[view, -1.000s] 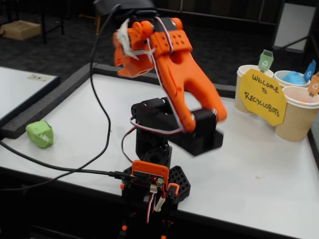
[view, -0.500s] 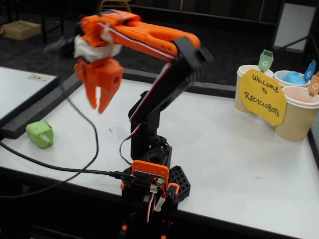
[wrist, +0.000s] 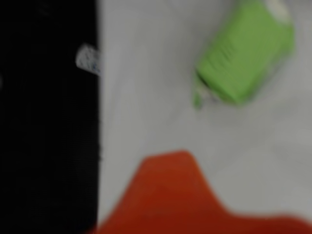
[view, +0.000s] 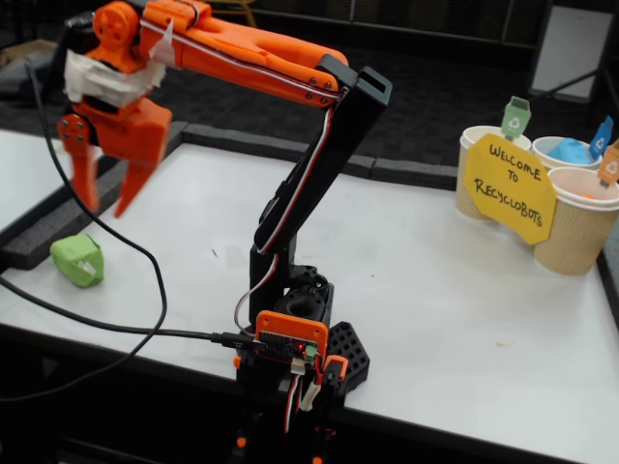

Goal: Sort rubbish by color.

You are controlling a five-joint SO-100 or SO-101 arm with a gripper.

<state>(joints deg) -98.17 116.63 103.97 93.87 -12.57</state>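
A green wad of rubbish point(view: 77, 259) lies on the white table point(view: 435, 290) near its left edge. Blurred in the wrist view, the same green wad point(wrist: 243, 53) sits at the upper right. My orange gripper point(view: 104, 207) hangs open in the air just above and slightly behind it, fingers pointing down with nothing between them. One orange finger point(wrist: 180, 195) fills the bottom of the wrist view. A light blue wad point(view: 573, 152) rests inside a far-right cup. A bit of an orange wad shows inside the front right cup.
Three beige paper cups point(view: 580, 227) with coloured flags stand at the right behind a yellow sign point(view: 510, 187). A black foam border point(view: 290, 147) runs along the table's back and left; the dark strip point(wrist: 48, 122) in the wrist view is the floor beyond the table edge. A black cable point(view: 145, 290) droops over the table's left front.
The arm has swung from the middle of the table to the left and stretched out, bringing the open gripper down toward the green wad. The wads have not moved.
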